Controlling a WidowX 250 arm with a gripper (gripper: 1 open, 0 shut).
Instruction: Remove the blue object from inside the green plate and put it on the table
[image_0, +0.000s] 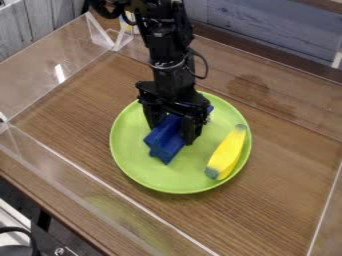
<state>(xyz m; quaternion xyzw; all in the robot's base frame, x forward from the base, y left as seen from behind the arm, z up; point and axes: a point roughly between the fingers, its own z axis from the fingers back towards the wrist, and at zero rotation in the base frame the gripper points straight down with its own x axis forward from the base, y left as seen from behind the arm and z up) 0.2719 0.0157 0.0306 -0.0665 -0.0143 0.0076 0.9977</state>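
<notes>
The green plate (134, 160) lies on the brown wood-grain table (267, 100), a little in front of its middle. The dark-blue block (163, 142) lies inside the plate, left of centre, with its middle part between my fingers. My black gripper (174, 120) comes straight down from above onto that middle part, jaws on either side of the block and seemingly closed on it. The block still rests in the plate.
A yellow banana-like piece (227, 152) lies in the right part of the plate. Clear acrylic walls (40, 75) edge the table on the left, front and right. A white handle-like object (110, 38) stands at the back behind the arm.
</notes>
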